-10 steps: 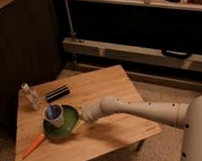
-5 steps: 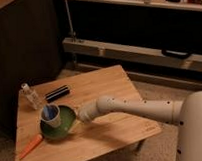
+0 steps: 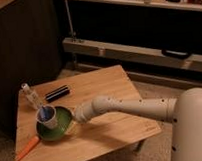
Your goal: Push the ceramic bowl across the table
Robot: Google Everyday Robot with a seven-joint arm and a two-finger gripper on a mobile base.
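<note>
No readable text, label, brand or number anywhere: none on the bowl [image 3: 55,129], cup [image 3: 46,115], worktop [image 3: 110,89] or arm. End effector [image 3: 75,122] at bowl's rim.

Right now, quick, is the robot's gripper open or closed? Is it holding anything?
Gripper: pressed against the right side of the green bowl on the table; holding anything: cannot be told.

Arm [image 3: 130,106] — white, perforated along its shell, extended leftward from the rounded white body [image 3: 192,127] at the lower right, held low and nearly level. Wrist [image 3: 88,111] bent slightly downward. Gripper [image 3: 72,124] — located at the arm's far left end, pointed down and left, largely hidden behind the wrist housing
</note>
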